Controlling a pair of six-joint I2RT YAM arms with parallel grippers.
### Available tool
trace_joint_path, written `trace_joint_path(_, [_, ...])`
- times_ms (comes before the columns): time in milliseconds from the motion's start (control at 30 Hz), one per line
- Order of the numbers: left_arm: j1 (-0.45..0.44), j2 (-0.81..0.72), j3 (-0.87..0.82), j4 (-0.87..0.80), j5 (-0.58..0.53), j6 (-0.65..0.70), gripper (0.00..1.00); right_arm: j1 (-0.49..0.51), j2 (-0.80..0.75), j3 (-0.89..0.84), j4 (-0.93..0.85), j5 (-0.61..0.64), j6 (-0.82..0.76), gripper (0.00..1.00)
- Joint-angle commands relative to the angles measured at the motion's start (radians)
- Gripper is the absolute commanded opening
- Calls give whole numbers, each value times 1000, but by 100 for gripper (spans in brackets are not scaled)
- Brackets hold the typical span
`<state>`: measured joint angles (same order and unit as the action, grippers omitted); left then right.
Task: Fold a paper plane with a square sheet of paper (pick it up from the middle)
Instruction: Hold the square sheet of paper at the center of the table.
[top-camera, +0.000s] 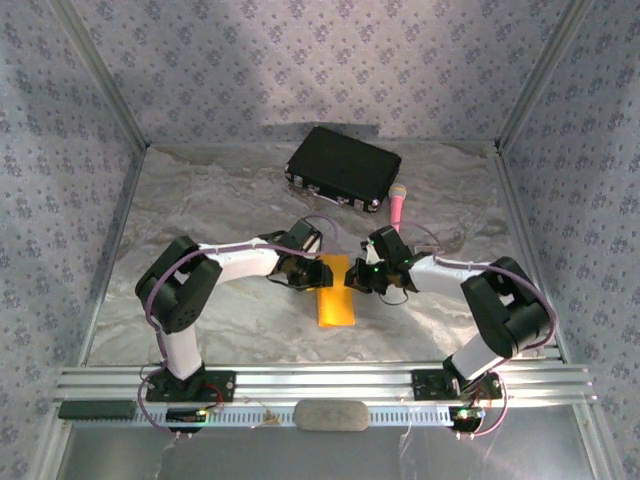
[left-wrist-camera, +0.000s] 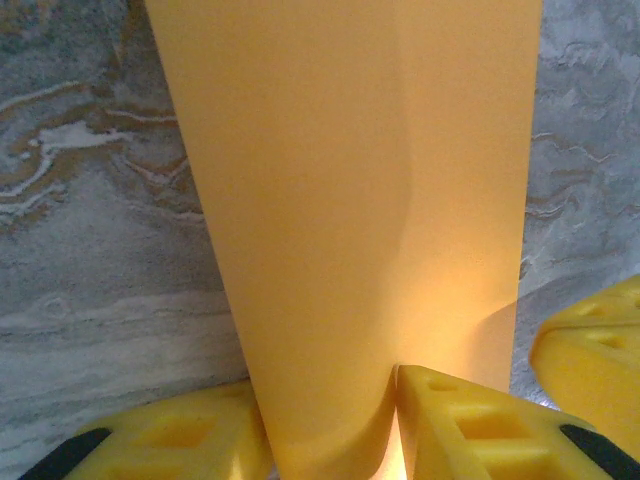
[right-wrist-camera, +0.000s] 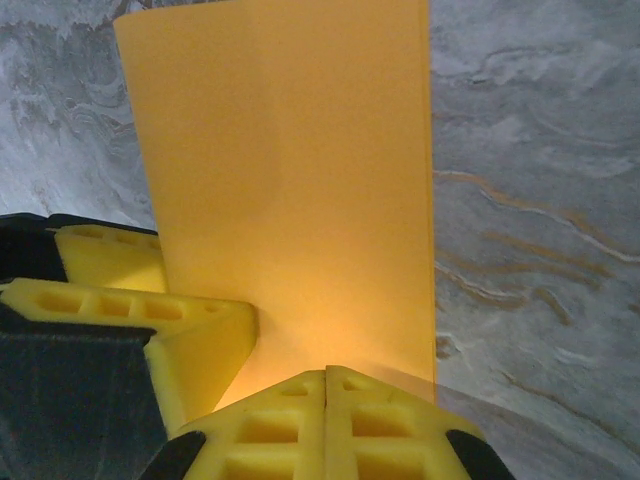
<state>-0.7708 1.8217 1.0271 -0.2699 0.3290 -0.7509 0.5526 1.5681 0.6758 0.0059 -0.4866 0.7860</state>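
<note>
Nearest, on the silver aluminium rail (top-camera: 150, 380) along the table's front edge, a flat grey oblong pad (top-camera: 330, 413) sits at 6 o'clock from the table's middle, between the two arm bases. From those bases the black-and-white arms bend inward over the grey marbled tabletop (top-camera: 200, 310) and meet at the centre.

There sits the thin orange-yellow sheet of paper (top-camera: 335, 303), folded into a narrow strip whose long side runs from 6 to 12 o'clock. The left gripper (top-camera: 318, 272) comes onto its far half from 9 o'clock, and the right gripper (top-camera: 354, 277) comes from 3 o'clock, so the two tools stand just beside each other.

In the left wrist view the paper's rounded fold fills the gap between the left tool's yellow ribbed fingers (left-wrist-camera: 470, 425). They stand on both sides of it, and the left jaws are part-way closed but not yet clamped on the sheet.

In the right wrist view the right tool's yellow fingertips (right-wrist-camera: 290, 420) are pressed flat together with no gap. The paper's near edge meets their tips, but whether any of it is nipped between them cannot be told.

Farther back, at 1 o'clock from the paper, lies a slim pink microphone (top-camera: 397, 208). Its far end is just beside the near right corner of a black rectangular hard case (top-camera: 343, 165), which rests at 12 o'clock near the patterned back wall.
</note>
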Motion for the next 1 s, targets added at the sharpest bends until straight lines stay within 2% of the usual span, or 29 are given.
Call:
trace_joint_path(0, [-14,100,-29,33,-68,22,38,13,27,29,15,-4,13,2])
trace_joint_path(333, [-15,103,-27,34,-67,21,38,20,99,24,19,-11,-2,3])
trace_joint_path(600, [-15,74,-30,47,-61,3,41,18,134,-10,-102,73,-97,2])
trace_joint_path(800, [-13,-69,-22,48,-71,-23,57,-11,113,32,-208,100,-205,1])
trace_joint_path(967, [8,-209,-57,103,-56,-64,63,-33,120,45,-222,89,-225,1])
